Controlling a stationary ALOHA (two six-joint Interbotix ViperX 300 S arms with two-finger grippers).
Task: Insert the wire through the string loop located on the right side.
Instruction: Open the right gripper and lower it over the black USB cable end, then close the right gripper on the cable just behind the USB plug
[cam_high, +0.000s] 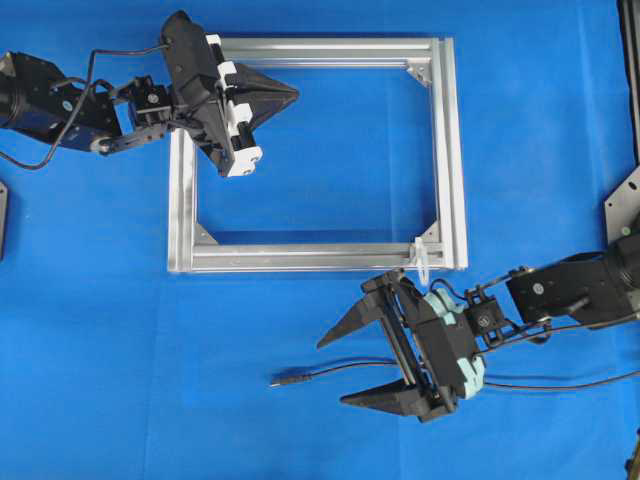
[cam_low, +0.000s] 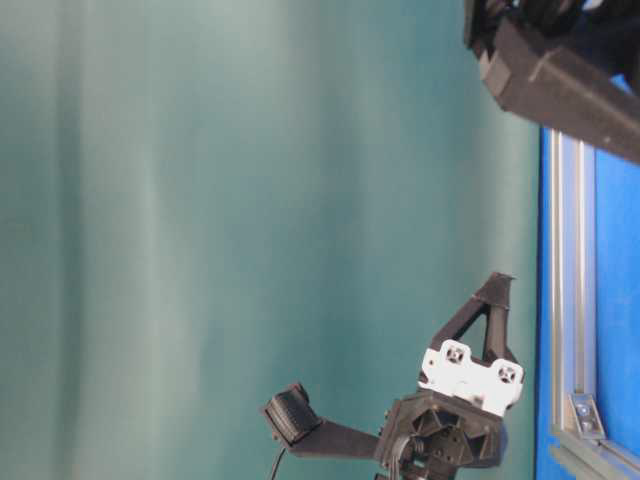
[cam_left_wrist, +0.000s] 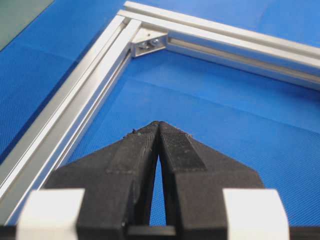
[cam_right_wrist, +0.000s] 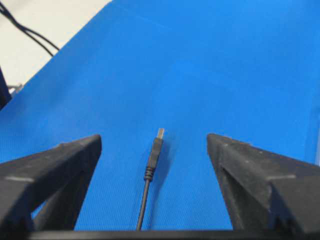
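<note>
Wire (cam_high: 330, 373): one, lying loose on the blue worktop (cam_high: 100, 380) near its front edge, plug tip toward the left, running between the spread fingers of the right gripper (cam_high: 345, 372), which is released and grasps nothing. One white string loop (cam_high: 423, 262) sits at the front right corner of the one silver frame (cam_high: 455, 150), small and hard to make out. Farther back, the left gripper (cam_high: 290, 96) is clenched empty over the frame's far left corner.
</note>
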